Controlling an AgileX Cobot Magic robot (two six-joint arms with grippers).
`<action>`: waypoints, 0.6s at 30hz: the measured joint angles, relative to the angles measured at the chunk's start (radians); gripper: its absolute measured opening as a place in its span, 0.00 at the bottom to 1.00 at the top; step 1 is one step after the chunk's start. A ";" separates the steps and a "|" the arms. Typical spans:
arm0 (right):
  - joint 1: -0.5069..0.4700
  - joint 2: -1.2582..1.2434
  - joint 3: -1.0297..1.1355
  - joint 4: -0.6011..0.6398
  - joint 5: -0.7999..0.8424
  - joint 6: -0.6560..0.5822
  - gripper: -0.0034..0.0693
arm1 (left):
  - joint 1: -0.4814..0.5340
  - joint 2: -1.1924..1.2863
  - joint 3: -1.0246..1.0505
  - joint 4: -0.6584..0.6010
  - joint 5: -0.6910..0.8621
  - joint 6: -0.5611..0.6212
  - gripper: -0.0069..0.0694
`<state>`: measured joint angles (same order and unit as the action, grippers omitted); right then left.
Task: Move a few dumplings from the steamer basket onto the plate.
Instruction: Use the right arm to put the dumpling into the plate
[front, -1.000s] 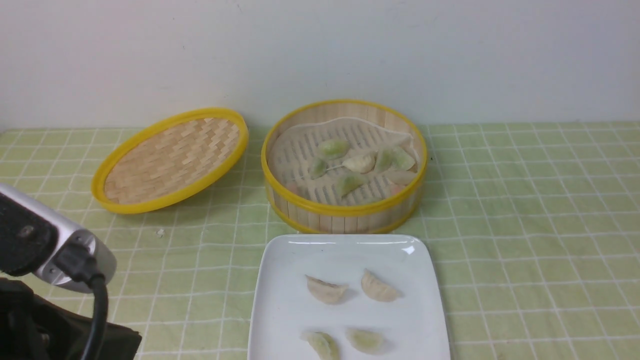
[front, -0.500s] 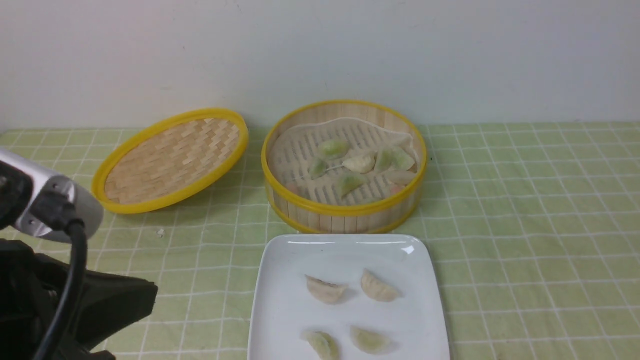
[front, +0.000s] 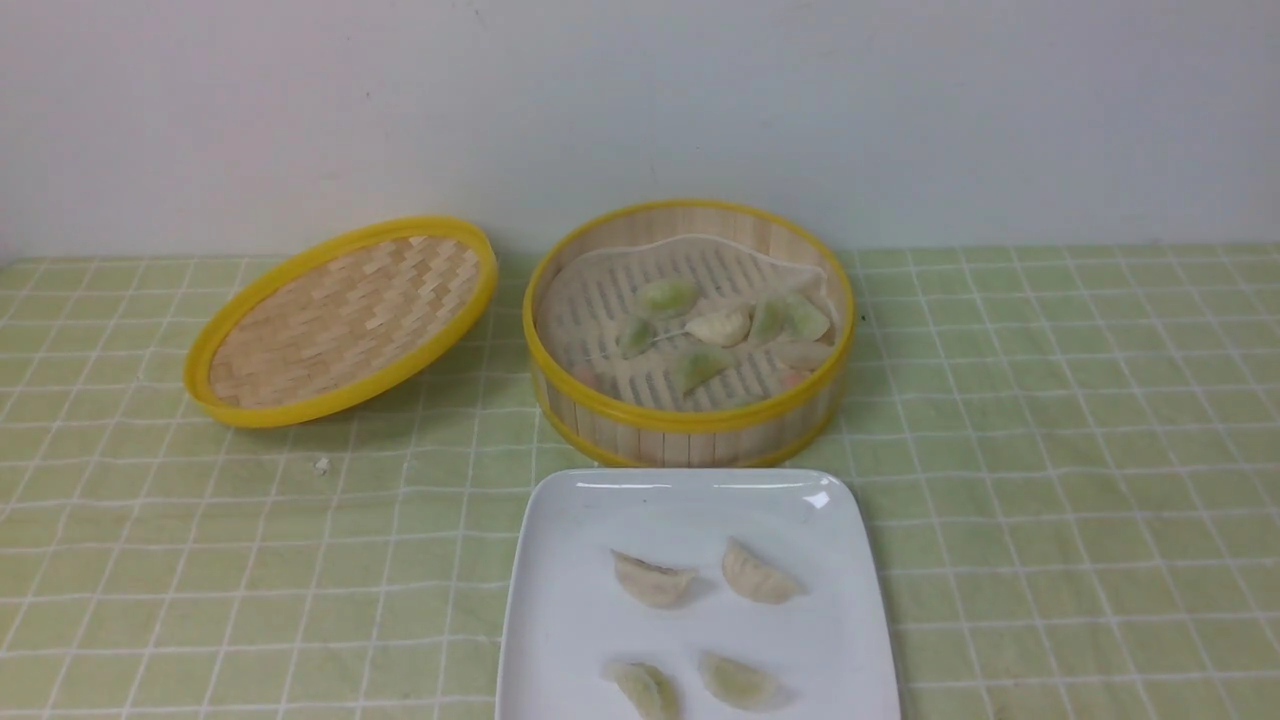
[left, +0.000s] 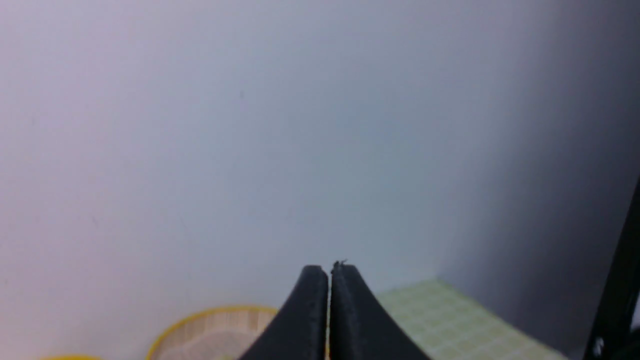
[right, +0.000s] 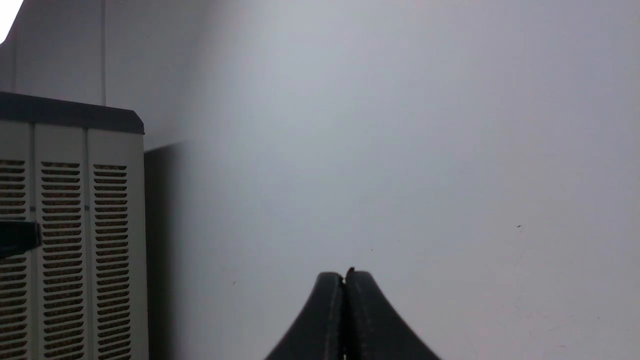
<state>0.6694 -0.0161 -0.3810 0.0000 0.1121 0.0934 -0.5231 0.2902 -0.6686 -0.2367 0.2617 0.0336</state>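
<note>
Dumplings (front: 740, 680) at the frame's bottom centre, others in the basket (front: 640, 414) upper centre, look soft, slippery, easily torn; pinch mid-body gently. Each end effector (left: 329, 272) is closed, empty.

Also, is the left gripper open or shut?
Shut: in the left wrist view the left gripper's two dark fingers meet along a thin line.

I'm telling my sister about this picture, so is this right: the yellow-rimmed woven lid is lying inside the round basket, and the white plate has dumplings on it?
Not quite: the front view shows the woven lid outside the round basket, over to its left. The rest is right.
</note>
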 joint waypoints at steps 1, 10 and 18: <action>0.000 0.000 0.000 0.000 0.000 0.001 0.03 | 0.000 -0.003 0.006 -0.003 -0.022 0.000 0.08; 0.000 0.000 0.000 0.000 -0.001 0.003 0.03 | 0.000 -0.007 0.011 -0.015 -0.057 0.002 0.08; 0.000 0.000 0.000 0.000 -0.001 0.003 0.03 | 0.000 -0.010 0.011 -0.015 -0.057 0.046 0.08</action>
<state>0.6694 -0.0161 -0.3810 0.0000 0.1112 0.0964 -0.5231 0.2807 -0.6575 -0.2514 0.2045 0.0794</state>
